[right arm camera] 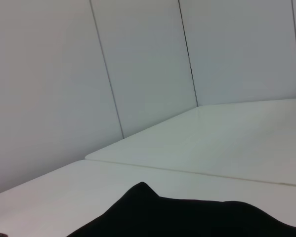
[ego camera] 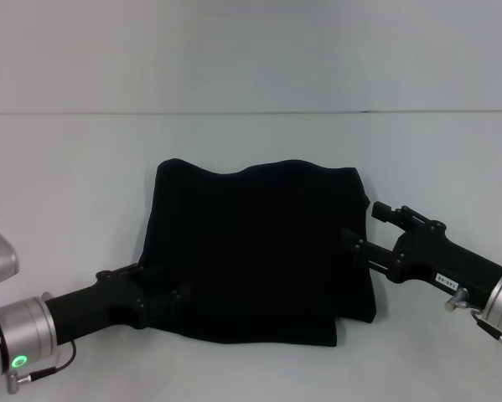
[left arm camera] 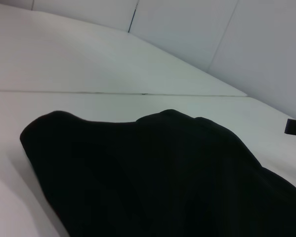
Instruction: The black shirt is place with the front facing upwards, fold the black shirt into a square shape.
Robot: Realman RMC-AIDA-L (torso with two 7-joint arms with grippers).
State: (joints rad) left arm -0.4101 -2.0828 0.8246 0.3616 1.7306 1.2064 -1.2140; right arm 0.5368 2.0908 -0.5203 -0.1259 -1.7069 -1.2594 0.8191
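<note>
1. Surface: a white table with one seam line running across it, and pale panelled walls behind.

2. The black shirt: it lies at the middle of the table in front of me, already gathered into a rough rectangle. The far edge is wavy and lumpy, and a lower layer sticks out at the near right corner. No lettering or label shows, so the printed front is hidden or folded under. My left wrist view shows the cloth humped up, not flat.

3. My right gripper: at the shirt's right edge, about halfway along that side, its fingers above the table, one over the shirt and one beside it. They are spread wide, not pinching cloth.

4. My left gripper: low at the shirt's near left corner, its tip against or over the fabric. It is open too and does not have hold of anything.

5. Step in hand, as I judge it: squaring the fold.
   - Take the full stack of layers at each side, not just the top one.
   - Move both hands level and together.
   - Lay the edges down straight, so the stray near right corner tucks in and the far edge flattens.
</note>
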